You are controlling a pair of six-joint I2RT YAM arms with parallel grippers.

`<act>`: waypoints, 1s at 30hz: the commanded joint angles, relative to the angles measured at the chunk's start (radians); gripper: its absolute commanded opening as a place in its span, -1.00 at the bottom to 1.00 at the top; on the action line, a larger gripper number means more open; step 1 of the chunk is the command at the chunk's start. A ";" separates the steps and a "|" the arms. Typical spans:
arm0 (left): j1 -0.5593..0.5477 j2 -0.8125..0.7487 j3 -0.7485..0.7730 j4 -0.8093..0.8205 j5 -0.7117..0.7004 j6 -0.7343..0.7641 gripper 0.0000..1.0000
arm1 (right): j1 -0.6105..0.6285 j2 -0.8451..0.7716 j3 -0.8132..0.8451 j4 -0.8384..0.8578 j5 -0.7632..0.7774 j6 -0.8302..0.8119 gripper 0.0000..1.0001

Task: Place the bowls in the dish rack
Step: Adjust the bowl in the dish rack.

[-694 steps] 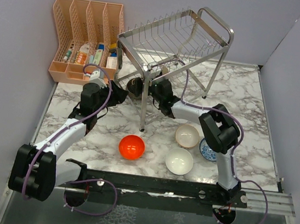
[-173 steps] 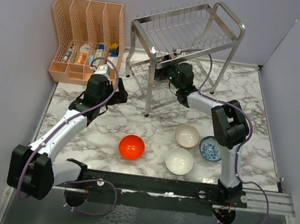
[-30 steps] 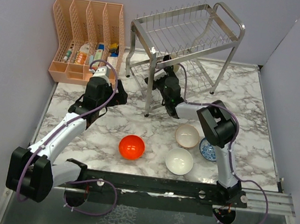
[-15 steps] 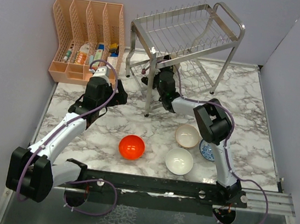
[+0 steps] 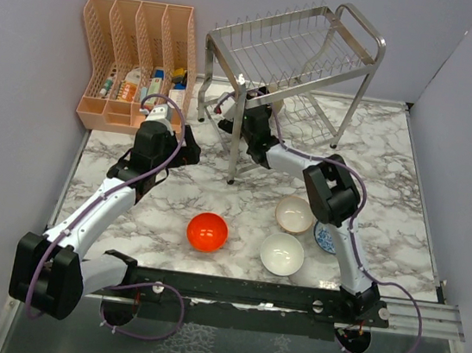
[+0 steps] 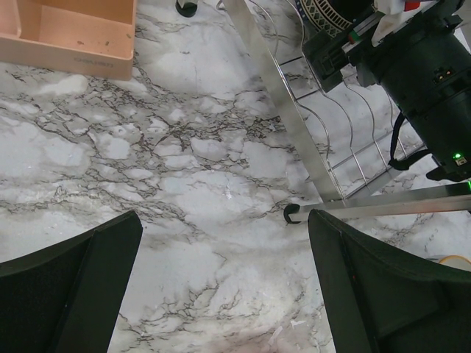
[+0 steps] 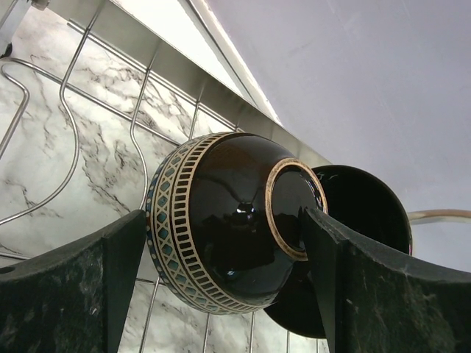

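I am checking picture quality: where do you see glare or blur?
Right wrist view: a small glint on the glossy dark brown round bowl, sharp; the near claw fingers look soft. Top external view: glints on the shiny steel wire rack.

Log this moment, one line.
right gripper: shut on dark brown patterned round bowl at lower tier of steel wire dish rack | left gripper: open, empty | on marble table: red-orange bowl, white bowl, beige bowl, blue-patterned bowl

Blue-pattern bowl point(image 5: 322, 237) pt. hidden by R arm point(image 5: 331, 193); organiser point(image 6: 73, 59) cut off at top edge of left wrist view.
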 commanded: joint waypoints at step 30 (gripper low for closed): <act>0.002 -0.022 -0.012 0.022 0.002 -0.001 0.98 | -0.006 -0.007 -0.153 0.526 0.321 0.026 0.60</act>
